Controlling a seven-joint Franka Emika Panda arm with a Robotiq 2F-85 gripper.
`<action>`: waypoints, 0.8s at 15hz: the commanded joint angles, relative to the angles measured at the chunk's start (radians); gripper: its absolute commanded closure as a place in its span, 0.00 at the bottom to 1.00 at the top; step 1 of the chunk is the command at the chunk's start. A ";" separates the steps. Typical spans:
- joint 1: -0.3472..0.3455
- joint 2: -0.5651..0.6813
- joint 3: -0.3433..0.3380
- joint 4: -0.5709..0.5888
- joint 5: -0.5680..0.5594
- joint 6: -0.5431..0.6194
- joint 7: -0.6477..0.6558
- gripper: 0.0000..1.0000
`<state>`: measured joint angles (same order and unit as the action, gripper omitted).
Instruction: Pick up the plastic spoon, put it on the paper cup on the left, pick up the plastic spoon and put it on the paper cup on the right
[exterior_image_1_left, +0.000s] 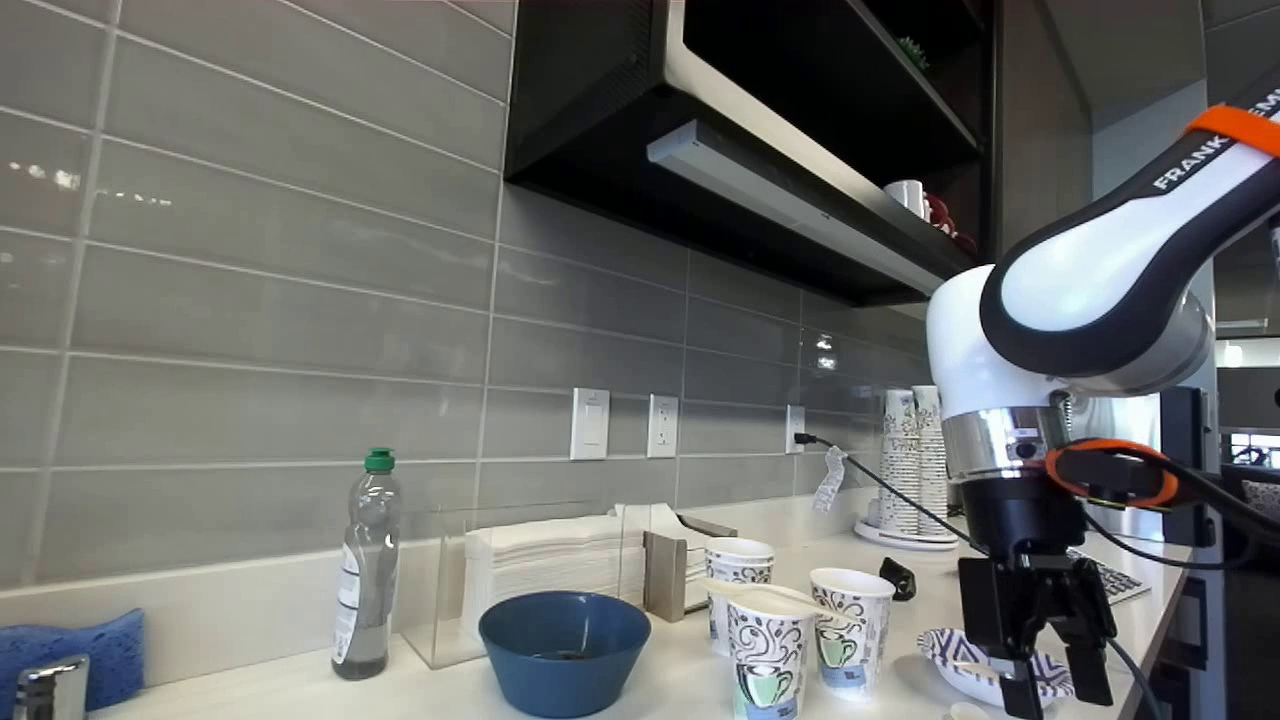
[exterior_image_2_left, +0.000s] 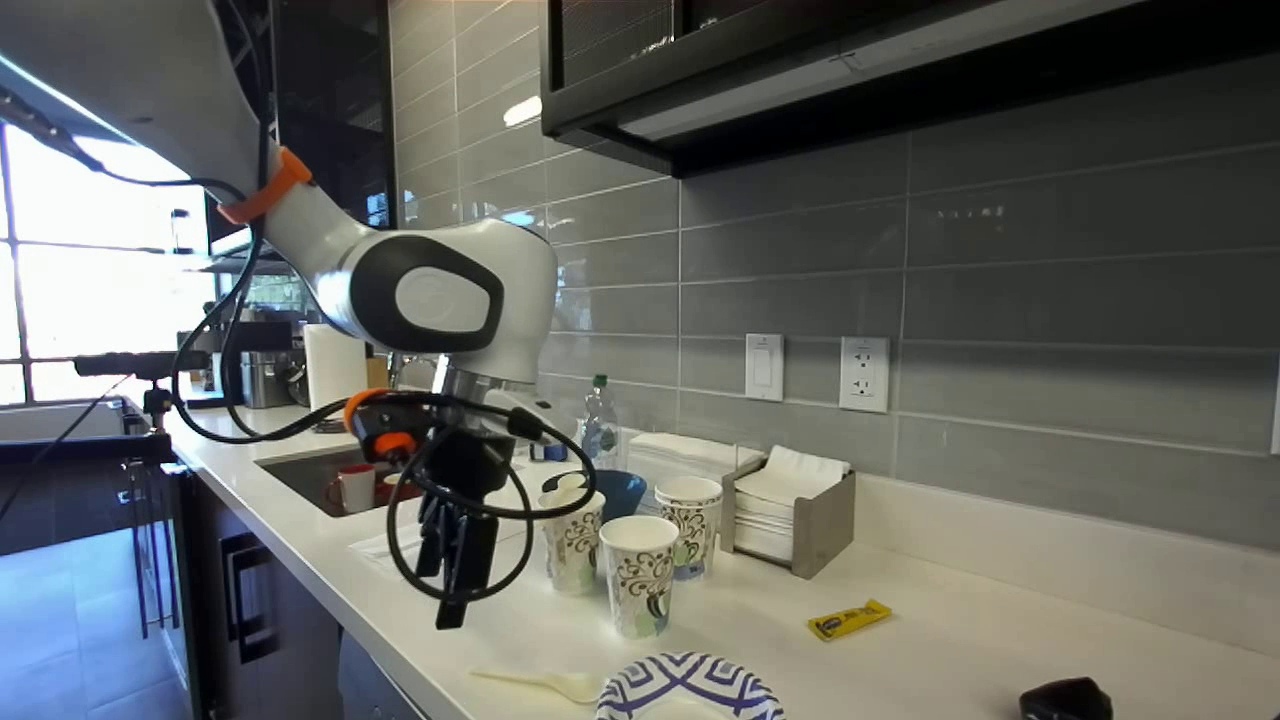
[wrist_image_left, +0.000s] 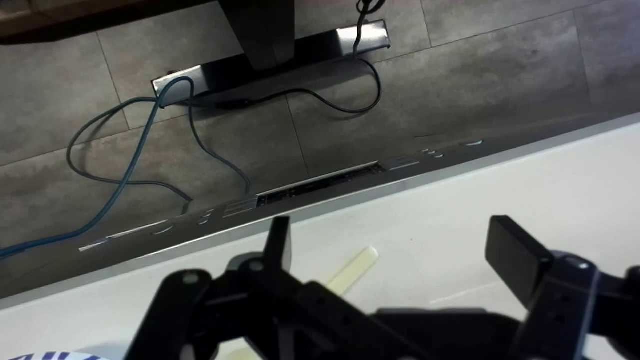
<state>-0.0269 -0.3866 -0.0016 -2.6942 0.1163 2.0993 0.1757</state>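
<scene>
Your claw (wrist_image_left: 392, 239) stands wide apart and empty; in the wrist view the smooth cream plastic spoon (wrist_image_left: 353, 272) lies on the counter (wrist_image_left: 435, 265) below the middle of the picture, its long axis aimed at half past one, so probably twist before pinching. In an exterior view, tapered, scroll-printed paper cups (exterior_image_2_left: 638, 580) stand at one o'clock from it.

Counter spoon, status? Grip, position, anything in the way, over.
Gripper open, nothing held. Spoon flat on counter, not gripped. Plate close by its broad end, might crowd the grasp.
</scene>
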 joint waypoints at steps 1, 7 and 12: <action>-0.035 0.051 -0.008 -0.008 0.015 0.059 0.070 0.00; -0.072 0.130 -0.015 0.003 0.019 0.140 0.191 0.00; -0.080 0.176 -0.016 0.023 0.021 0.173 0.277 0.00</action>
<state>-0.1004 -0.2427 -0.0149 -2.6911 0.1177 2.2483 0.4064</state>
